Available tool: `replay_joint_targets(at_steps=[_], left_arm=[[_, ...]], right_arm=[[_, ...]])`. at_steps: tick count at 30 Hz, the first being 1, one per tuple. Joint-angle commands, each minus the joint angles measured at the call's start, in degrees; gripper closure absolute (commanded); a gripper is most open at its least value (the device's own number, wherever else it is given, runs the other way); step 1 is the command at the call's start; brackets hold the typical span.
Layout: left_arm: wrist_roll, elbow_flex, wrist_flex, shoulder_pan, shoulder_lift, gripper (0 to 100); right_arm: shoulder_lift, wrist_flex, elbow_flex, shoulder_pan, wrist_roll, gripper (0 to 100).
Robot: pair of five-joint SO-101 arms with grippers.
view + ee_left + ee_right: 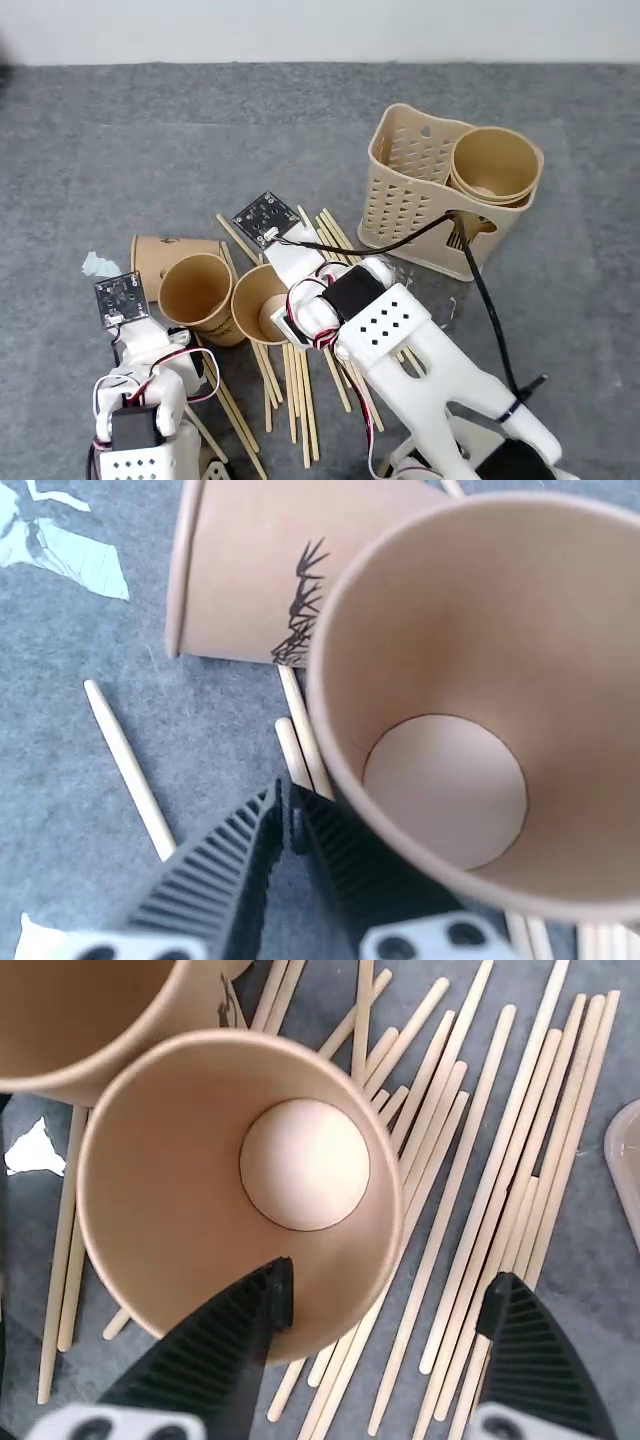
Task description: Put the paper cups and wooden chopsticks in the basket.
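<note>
Right now the right hand (390, 1285) stands wide open, one finger inside a brown paper cup (200, 1190) and the other outside it, over loose wooden chopsticks (470, 1160) scattered on the grey desk (150, 130). The left hand (292, 805) is all but closed on nothing, just beside a second paper cup (480, 630). Two nested cups (495, 165) sit in the beige slotted plastic basket (405, 175).
</note>
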Motion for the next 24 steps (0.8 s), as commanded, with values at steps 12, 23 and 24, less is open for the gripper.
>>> replay_joint_targets(at_steps=[12,23,24], left_arm=[[0.62,-0.57,0.09,-0.26,-0.70,99],[0.44,-0.84,0.09,-0.09,-0.70,99],[0.44,-1.27,0.09,-0.09,-0.70,99]], right_arm=[[-1.45,-2.86,-0.35,0.40,-0.09,99.0],[-2.07,-2.95,-0.35,0.40,-0.09,99.0],[-2.07,-2.95,-0.44,0.40,-0.09,99.0]])
